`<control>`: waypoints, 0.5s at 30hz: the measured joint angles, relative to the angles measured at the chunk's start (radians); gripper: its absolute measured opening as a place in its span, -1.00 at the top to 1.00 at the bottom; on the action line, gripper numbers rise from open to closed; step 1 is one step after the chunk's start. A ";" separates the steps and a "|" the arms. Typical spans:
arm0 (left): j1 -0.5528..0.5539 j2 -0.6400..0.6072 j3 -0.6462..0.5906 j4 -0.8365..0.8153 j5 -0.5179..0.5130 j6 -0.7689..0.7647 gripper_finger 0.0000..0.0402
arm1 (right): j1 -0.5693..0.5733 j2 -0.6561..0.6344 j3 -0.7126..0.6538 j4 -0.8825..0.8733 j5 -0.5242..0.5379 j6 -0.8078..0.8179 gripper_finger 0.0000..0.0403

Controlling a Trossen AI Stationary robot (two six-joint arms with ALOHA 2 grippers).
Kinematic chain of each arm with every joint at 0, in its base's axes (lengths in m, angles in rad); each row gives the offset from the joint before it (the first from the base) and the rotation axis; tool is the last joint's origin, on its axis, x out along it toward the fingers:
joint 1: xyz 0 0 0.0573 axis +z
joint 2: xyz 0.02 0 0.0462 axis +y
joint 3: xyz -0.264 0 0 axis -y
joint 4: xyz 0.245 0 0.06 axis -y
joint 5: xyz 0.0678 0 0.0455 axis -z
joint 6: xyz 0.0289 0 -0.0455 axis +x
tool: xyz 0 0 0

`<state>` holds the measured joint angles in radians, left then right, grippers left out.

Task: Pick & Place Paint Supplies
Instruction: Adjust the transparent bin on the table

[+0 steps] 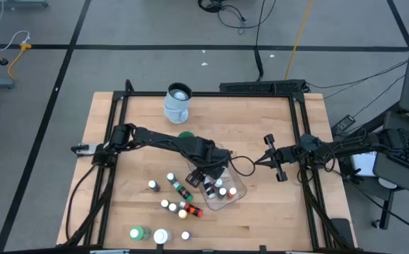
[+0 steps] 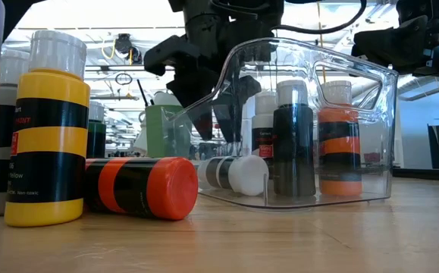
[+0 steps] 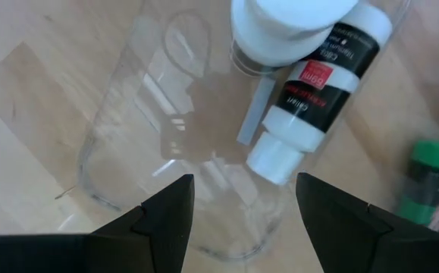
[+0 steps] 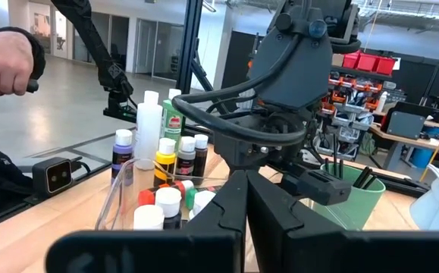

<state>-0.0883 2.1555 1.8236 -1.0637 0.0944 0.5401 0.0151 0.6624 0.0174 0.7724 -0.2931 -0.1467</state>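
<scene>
A robotics lab or workshop. A wooden table (image 1: 261, 127) stands on a grey taped floor (image 1: 155, 28) strewn with cables. Beyond it, red storage bins (image 4: 367, 61) line shelves in a large open hall.
</scene>
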 joint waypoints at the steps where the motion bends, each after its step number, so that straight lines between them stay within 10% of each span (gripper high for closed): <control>1: 0.000 0.000 0.000 0.000 0.005 -0.011 -0.17 | 0.000 0.000 0.000 0.000 0.000 0.000 0.98; 15: -0.041 0.040 -0.003 0.012 -0.042 0.027 -0.17 | 0.000 0.000 0.000 -0.001 0.000 -0.004 0.98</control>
<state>-0.1295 2.1958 1.8202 -1.0521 0.0528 0.5673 0.0147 0.6628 0.0174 0.7712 -0.2932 -0.1505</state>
